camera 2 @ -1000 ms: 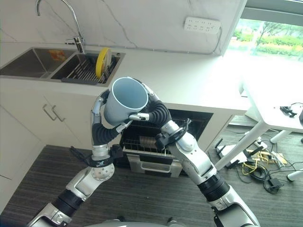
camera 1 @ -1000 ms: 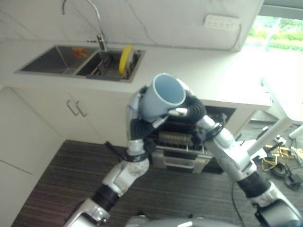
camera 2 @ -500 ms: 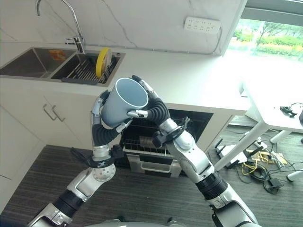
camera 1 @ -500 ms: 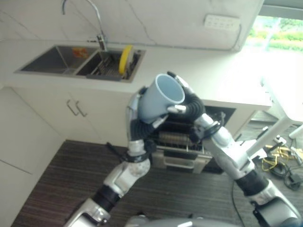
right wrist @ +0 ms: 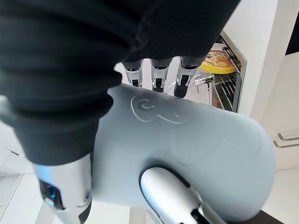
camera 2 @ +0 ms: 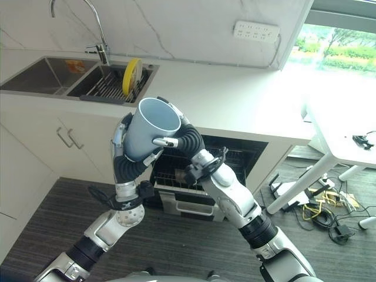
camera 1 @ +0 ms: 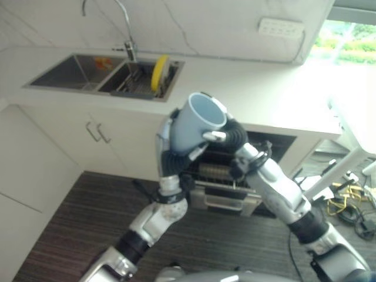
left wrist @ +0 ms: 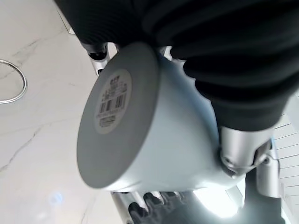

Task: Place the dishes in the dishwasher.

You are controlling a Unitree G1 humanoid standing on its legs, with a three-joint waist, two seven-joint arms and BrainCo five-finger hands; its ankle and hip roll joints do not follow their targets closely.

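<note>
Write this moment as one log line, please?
holding: both hands | left hand + right hand around blue cup | dishwasher open below

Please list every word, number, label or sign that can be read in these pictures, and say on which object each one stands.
White sticker with a barcode on the bottom of the blue cup: lines of print too small and blurred to read.
Raised emblem on the cup's side, right wrist view: a shape, no readable letters.
Wall socket strip: no readable marking.
Yellow plate in the sink rack: no readable text.
Nothing else carries text.
</note>
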